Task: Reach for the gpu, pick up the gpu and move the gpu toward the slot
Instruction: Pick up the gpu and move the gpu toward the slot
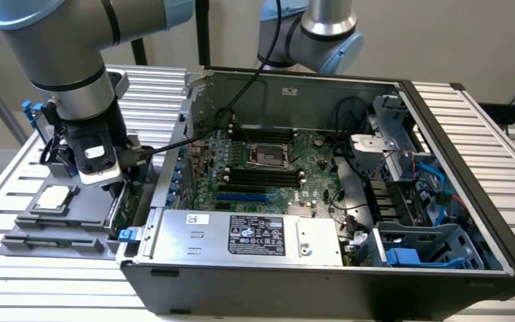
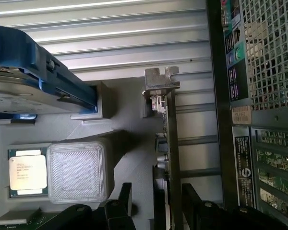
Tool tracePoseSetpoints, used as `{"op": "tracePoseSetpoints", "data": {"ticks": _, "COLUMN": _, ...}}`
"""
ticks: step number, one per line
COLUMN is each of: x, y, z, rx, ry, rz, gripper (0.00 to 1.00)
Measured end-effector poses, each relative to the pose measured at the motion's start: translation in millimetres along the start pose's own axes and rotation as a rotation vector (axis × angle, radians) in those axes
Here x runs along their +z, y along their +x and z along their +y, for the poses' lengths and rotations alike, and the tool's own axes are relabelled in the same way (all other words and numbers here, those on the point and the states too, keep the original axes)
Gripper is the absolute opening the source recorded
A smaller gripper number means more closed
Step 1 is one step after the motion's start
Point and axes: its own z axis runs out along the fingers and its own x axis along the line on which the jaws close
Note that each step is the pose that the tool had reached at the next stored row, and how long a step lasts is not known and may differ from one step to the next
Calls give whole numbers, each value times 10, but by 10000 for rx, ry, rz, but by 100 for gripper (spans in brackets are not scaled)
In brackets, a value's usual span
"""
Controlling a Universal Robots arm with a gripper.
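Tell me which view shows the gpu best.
The wrist view: the gpu stands edge-on with its silver bracket plain, between the open pincer's fingers. In the exterior view the pincer hangs over it beside the case wall, hiding most of it.

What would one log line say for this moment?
phase: reach | claw: open, straddling gpu | gpu: on edge in gray holder beside computer case

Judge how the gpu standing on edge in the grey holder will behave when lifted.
The gpu shows as a thin board on edge, so it likely stays stiff but could tilt if gripped off-centre. Its metal bracket at one end probably makes that end heavier. Small parts along its face may be fragile.
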Motion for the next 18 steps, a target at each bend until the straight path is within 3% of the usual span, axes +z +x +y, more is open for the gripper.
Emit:
{"op": "tracePoseSetpoints", "data": {"ticks": 5, "x": 13, "y": 1, "z": 6, "rx": -2, "ry": 74, "rz": -66, "gripper": 54}}
{"op": "tracePoseSetpoints", "data": {"ticks": 11, "x": 20, "y": 2, "z": 10, "rx": -2, "ry": 212, "rz": -95, "gripper": 54}}
{"op": "tracePoseSetpoints", "data": {"ticks": 16, "x": 22, "y": 2, "z": 22, "rx": -3, "ry": 230, "rz": -108, "gripper": 51}}
{"op": "tracePoseSetpoints", "data": {"ticks": 17, "x": 22, "y": 3, "z": 26, "rx": -3, "ry": 230, "rz": -109, "gripper": 45}}
{"op": "tracePoseSetpoints", "data": {"ticks": 18, "x": 22, "y": 4, "z": 31, "rx": -1, "ry": 231, "rz": -112, "gripper": 45}}
